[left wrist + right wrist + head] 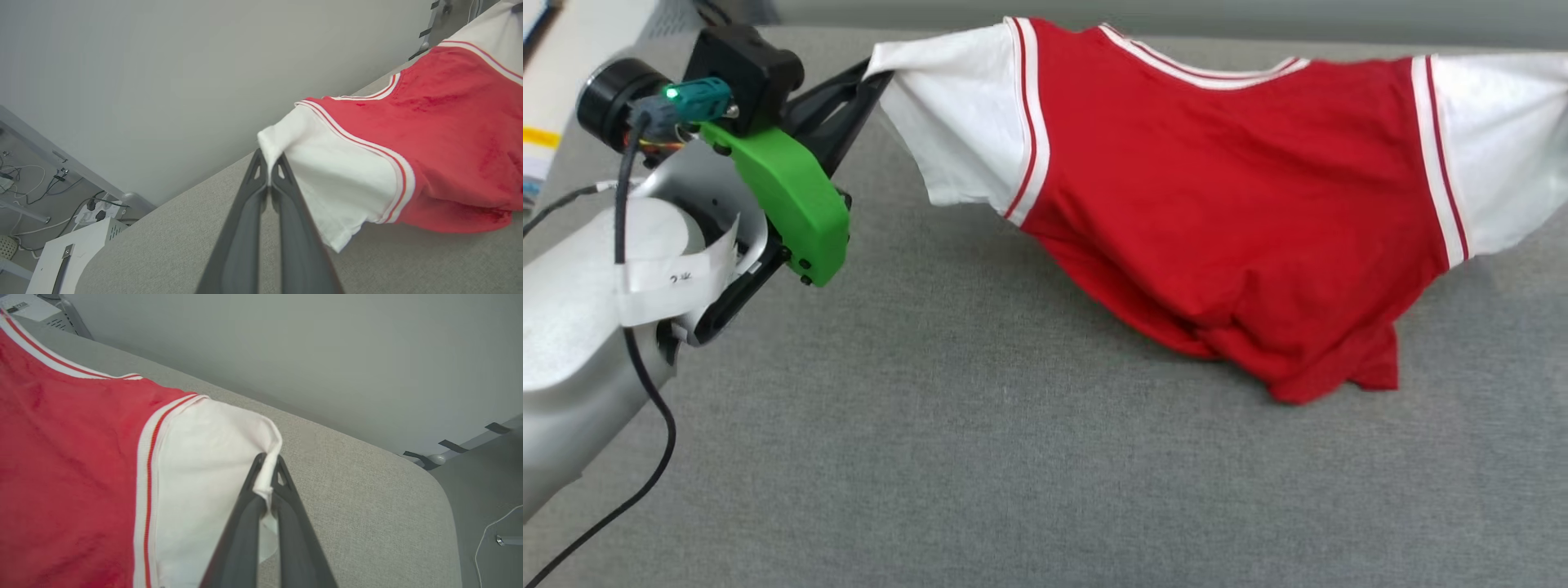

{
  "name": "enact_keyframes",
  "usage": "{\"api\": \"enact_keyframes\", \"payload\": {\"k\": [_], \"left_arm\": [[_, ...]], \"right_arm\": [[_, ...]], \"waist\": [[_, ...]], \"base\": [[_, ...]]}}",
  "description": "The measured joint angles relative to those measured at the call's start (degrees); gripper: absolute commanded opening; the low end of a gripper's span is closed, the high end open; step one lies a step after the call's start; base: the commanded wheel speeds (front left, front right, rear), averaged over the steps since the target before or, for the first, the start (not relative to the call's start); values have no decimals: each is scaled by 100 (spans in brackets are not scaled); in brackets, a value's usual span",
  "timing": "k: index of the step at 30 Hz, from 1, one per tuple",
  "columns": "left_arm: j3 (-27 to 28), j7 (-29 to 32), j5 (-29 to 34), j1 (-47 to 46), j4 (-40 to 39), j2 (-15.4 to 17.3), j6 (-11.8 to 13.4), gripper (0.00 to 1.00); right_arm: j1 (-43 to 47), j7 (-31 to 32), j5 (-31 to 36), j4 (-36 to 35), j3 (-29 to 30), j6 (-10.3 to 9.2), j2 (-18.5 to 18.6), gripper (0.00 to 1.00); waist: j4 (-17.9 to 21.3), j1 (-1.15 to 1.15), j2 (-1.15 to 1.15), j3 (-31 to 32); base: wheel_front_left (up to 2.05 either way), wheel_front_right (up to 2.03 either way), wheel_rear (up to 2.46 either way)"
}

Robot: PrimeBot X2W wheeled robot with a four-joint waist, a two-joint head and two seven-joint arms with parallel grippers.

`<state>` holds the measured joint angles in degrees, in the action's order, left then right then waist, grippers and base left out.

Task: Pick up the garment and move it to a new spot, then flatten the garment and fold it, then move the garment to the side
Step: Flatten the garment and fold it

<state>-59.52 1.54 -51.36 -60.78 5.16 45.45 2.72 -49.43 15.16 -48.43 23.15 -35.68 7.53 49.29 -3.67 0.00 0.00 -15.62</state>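
Red garment: left gripper pinches one sleeve; right wrist view shows right gripper pinching the other

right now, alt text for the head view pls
A red garment with white short sleeves hangs stretched across the top of the view, its hem sagging onto a grey fabric surface. The left gripper, at upper left, pinches the tip of one sleeve; the other sleeve runs off the right edge.
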Motion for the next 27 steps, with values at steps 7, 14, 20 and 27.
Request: {"api": "enact_keyframes", "payload": {"k": [7, 14, 20, 27], "left_arm": [[322, -324, 309, -324, -409, 157, 161, 0], [558, -309, 417, -971, -481, 133, 177, 0], [657, -186, 558, -1524, -330, 2, 124, 0], [728, -89, 593, -1976, -96, -232, 21, 0]], "right_arm": [[-23, -632, 30, -466, 453, 0, 307, 0], [-219, -832, 165, -847, 953, 0, 315, 0], [-477, -764, 354, -1082, 1285, 0, 266, 0], [-941, -525, 532, -1187, 1407, 0, 108, 0]], "waist": [[73, 0, 0, 570], [168, 0, 0, 937], [282, 0, 0, 1021], [302, 0, 0, 846]], "base": [[0, 0, 0], [0, 0, 0], [0, 0, 0], [0, 0, 0]]}}
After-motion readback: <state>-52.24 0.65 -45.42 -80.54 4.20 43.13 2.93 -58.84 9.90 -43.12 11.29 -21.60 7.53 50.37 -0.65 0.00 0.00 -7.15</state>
